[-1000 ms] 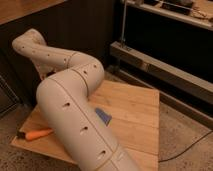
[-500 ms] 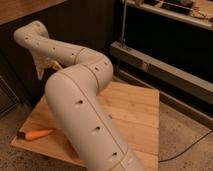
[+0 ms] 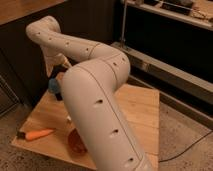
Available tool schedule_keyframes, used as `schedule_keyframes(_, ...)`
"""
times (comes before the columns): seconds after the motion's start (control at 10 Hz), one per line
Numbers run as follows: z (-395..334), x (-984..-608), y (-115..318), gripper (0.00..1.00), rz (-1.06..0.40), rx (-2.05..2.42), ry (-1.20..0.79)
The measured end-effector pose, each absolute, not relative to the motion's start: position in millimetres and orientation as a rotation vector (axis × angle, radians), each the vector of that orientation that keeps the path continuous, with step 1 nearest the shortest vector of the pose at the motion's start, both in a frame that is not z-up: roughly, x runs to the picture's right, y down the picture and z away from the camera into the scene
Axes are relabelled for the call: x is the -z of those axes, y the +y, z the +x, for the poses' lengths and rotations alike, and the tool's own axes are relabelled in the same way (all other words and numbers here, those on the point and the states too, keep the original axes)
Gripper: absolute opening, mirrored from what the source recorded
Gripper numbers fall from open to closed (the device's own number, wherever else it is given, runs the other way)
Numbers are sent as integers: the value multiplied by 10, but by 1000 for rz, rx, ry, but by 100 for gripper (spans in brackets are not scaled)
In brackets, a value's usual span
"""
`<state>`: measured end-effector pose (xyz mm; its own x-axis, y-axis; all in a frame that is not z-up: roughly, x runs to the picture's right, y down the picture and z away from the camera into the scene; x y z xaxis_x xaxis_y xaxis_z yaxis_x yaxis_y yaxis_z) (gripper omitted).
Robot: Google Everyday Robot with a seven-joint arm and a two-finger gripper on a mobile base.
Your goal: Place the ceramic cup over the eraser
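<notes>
White robot arm (image 3: 95,95) fills mid-frame, bending from lower right up to top left, then down toward the far-left part of the wooden table (image 3: 137,107). Gripper (image 3: 56,67) hangs well above the ceramic cup (image 3: 53,86) – light blue, at the table's far-left edge, partly hidden by the arm. The cup is not gripped. A dark block just beside the cup may be the eraser (image 3: 58,95) – unclear. Orange carrot (image 3: 37,134) lies near the front-left corner; reddish-brown bowl (image 3: 76,144) peeks out beside the arm, near the front edge.

Wooden table (image 3: 142,107), carrot (image 3: 36,134), reddish bowl (image 3: 76,143), gripper (image 3: 56,70) above far corner
</notes>
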<state>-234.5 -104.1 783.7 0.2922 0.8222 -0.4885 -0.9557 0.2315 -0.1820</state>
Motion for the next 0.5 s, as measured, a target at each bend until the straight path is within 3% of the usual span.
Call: schedule_keyframes(0.5, -1862, -8001, -855, 77, -486, -1323, 388)
